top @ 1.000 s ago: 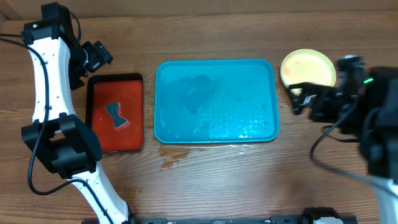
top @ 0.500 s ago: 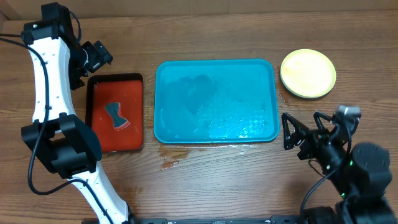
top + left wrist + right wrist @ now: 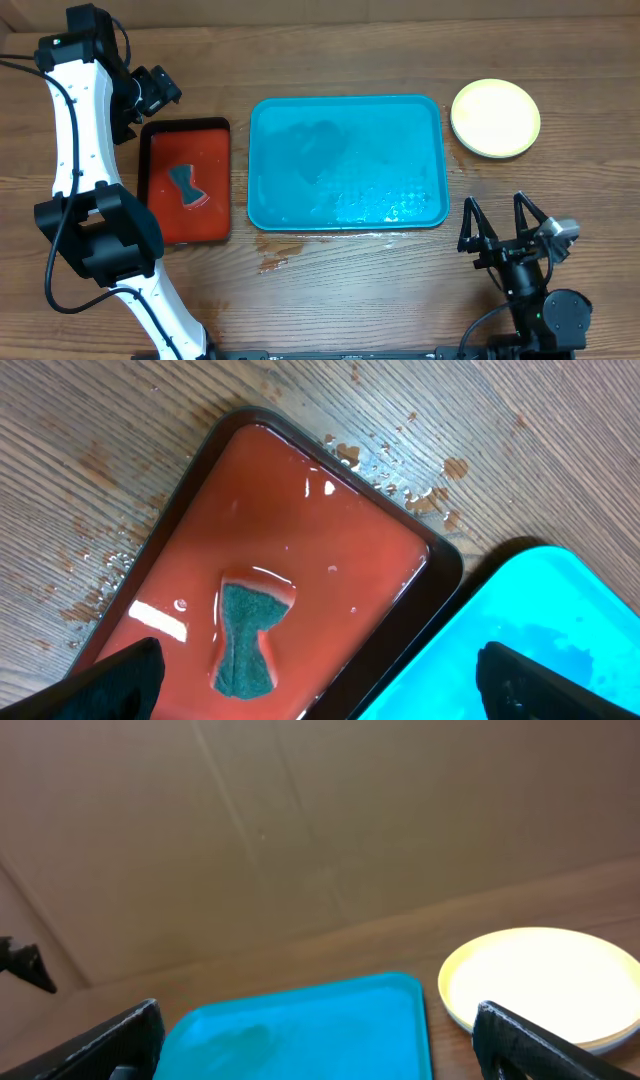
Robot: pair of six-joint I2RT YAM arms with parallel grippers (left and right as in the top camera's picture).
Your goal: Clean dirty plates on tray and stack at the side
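The teal tray lies mid-table, wet and with no plate on it; it also shows in the right wrist view and the left wrist view. The plates sit stacked on the table right of the tray's far corner, a pale yellow-green one on top with no smears showing; the right wrist view shows the stack, the lower plates barely visible. My right gripper is open and empty at the front right, well short of the stack. My left gripper is open and empty above the red tray's far edge.
A red tray with a black rim lies left of the teal tray, holding water and a dark green sponge, which the left wrist view also shows. Water drops lie on the wood by both trays. A cardboard wall stands behind the table.
My right arm has pulled back from beside the plate stack to the front right of the table, its gripper open and empty. The left arm has not moved.
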